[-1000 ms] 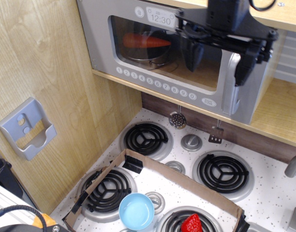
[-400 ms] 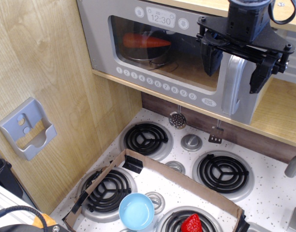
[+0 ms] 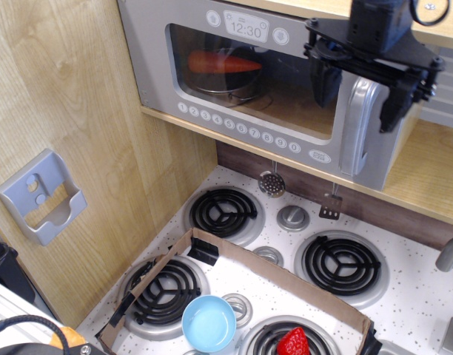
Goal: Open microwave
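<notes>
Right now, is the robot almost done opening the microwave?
Not yet. The microwave door looks shut, with the carrot and pot behind its window. Done: the gripper has reached the door and sits open, one finger on each side of the silver handle. In hand: lining up on that handle. Left: close on the handle and swing the door open.

Microwave top edge cut off by the frame, handle upper end hidden behind the gripper — gripper body cropped above, strawberry cut at the bottom edge, button digits small but readable.
</notes>
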